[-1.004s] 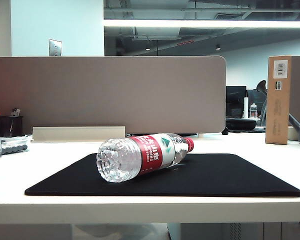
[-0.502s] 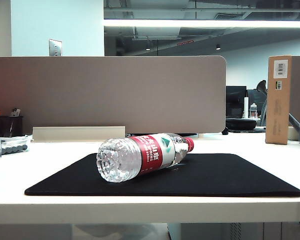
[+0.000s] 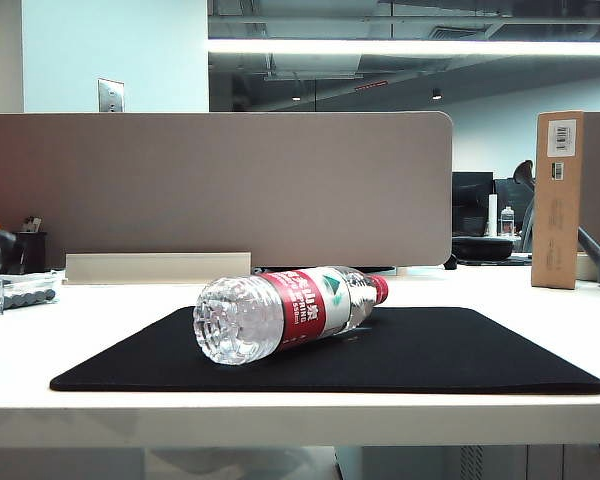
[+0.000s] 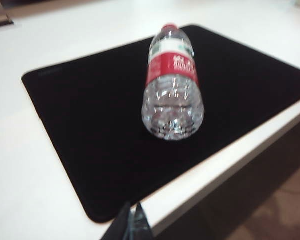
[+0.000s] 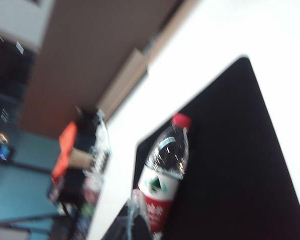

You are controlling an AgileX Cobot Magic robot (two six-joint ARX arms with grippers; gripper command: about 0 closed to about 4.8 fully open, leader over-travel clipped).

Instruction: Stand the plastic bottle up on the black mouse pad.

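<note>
The plastic bottle [image 3: 285, 312] lies on its side across the black mouse pad [image 3: 460, 350], its clear base toward the table's front edge and its red cap toward the back. In the left wrist view the bottle [image 4: 172, 85] rests mid-pad [image 4: 90, 125], and my left gripper [image 4: 133, 222] hovers off the pad's near corner by the table edge, fingertips together and empty. The right wrist view is blurred. It shows the bottle [image 5: 165, 175] on the pad [image 5: 230, 165], with my right gripper [image 5: 132, 220] shut high above the table, holding nothing.
A tall cardboard box [image 3: 558, 200] stands at the back right. A grey partition [image 3: 220, 190] with a white strip [image 3: 158, 266] at its foot closes the back. Small clutter [image 3: 20, 290] sits at the far left. The table's front edge runs just before the pad.
The bottle and pad have not moved. A dark shape has come into the exterior view at its far left edge.
</note>
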